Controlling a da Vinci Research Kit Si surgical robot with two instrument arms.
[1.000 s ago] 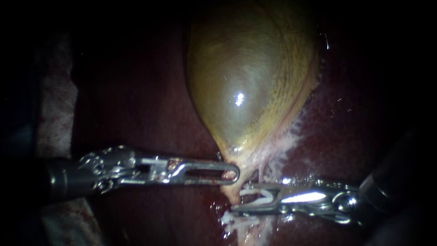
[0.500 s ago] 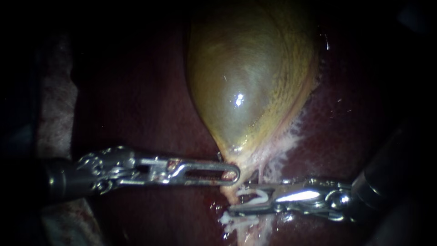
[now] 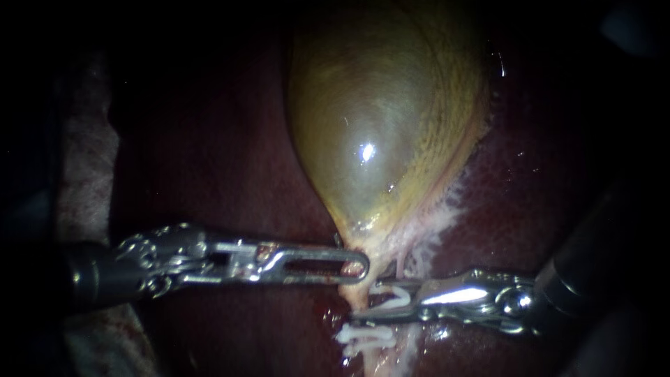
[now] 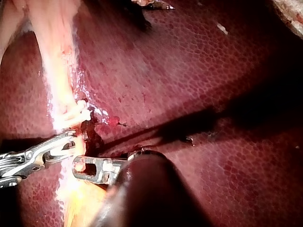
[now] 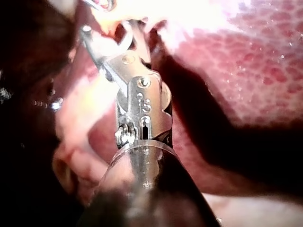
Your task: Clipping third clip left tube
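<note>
The yellow-green gallbladder (image 3: 377,139) narrows down to a pale neck. My left instrument (image 3: 352,267) comes in level from the left, its slotted jaws shut on that neck. Just below, my right instrument (image 3: 364,300) reaches in from the right. Its jaws stand a little apart and hold a white clip (image 3: 396,299), straddling the left tube (image 3: 357,299). Lower on the same tube sit white clips (image 3: 363,336), also seen in the left wrist view as white clips (image 4: 78,113). There my right instrument (image 4: 64,146) lies just beside my left instrument (image 4: 81,168).
Dark red liver (image 3: 209,139) surrounds the gallbladder. Pale whitish tissue (image 3: 447,202) frays along the gallbladder's right border. A pale blood-stained strip (image 3: 87,160) lies at the far left. Both shafts cross low over the liver.
My right instrument has slid a little to the left and up along the tube, and its jaws have narrowed slightly around the clip. The left instrument has held still.
</note>
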